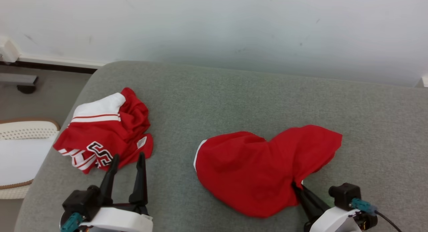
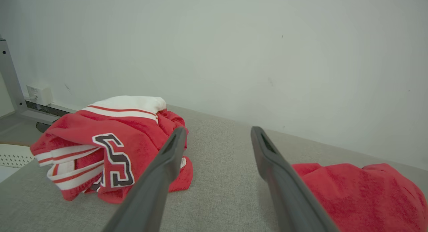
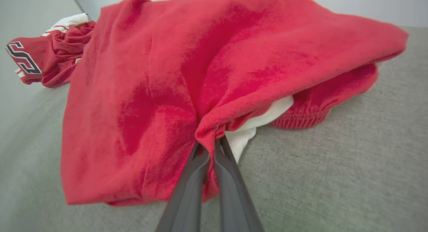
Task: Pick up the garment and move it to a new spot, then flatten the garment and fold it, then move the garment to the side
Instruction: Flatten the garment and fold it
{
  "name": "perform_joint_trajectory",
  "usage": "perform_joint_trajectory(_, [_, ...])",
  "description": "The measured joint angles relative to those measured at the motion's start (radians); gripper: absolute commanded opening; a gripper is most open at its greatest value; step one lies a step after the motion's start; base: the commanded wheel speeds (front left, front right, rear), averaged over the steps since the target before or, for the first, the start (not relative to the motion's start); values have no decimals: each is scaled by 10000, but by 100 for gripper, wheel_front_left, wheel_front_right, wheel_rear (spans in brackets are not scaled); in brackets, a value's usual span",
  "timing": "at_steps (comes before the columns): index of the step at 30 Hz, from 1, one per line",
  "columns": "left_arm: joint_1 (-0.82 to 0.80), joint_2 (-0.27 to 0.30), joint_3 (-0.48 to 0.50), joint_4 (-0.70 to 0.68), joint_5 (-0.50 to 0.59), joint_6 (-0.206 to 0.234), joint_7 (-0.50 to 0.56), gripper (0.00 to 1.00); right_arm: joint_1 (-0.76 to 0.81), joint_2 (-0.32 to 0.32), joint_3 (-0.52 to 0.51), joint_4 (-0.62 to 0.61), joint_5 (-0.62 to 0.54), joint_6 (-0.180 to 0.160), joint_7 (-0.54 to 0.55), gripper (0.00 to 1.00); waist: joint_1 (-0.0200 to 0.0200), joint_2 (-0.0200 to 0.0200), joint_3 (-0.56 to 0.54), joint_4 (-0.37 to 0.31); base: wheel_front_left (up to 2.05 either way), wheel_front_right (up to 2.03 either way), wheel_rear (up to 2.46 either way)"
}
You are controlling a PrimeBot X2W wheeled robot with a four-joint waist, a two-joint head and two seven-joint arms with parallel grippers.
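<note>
Right gripper [image 1: 296, 187]: lower right of the head view; fingers together, clamped on the near edge of the red garment [image 1: 257, 168].
Grip up close: in the right wrist view the gripper [image 3: 209, 147] pinches a fold of red cloth at the frame's centre, with a bit of white fabric just to the right of the pinch.
Left gripper [image 1: 128, 156]: lower left of the head view; fingers apart, nothing between them.
Left fingertips: close to the near edge of the striped jersey [image 1: 103, 138]; whether they touch it cannot be told.
Red garment: crumpled, lower centre-right of the head view, lying on the grey cushion [image 1: 234, 101]; a thin white trim shows along its left edge.
Striped jersey: bunched at centre left of the head view, red with a white panel, stripes and black lettering, well apart from the red garment.
Left wrist view: the jersey [image 2: 100, 148] sits at left, the red garment [image 2: 361, 188] at lower right, bare cushion between the open fingers [image 2: 267, 158].
Background: a pale wall [image 1: 214, 24] across the top.
</note>
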Motion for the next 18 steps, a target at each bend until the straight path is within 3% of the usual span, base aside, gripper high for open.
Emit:
perform_joint_trajectory(6, [101, -2, -25, -50, -15, 25, 0, 100, -162, -489, -207, -1076, 813, 8, -188, 0, 0, -1, -128, -407, 0, 0, 0])
perform_joint_trajectory(12, [98, -4, -125, -125, -67, 25, -2, 100, -782, -2134, -621, -2010, 1011, 10, 382, 0, 0, 0, -38, -873, 0, 0, 0])
perform_joint_trajectory(18, [-124, -2, -169, -150, -105, -35, -2, 100, -1639, -3373, -1032, -2874, 1317, 10, 1292, 0, 0, 0, 504, -1092, 0, 0, 0])
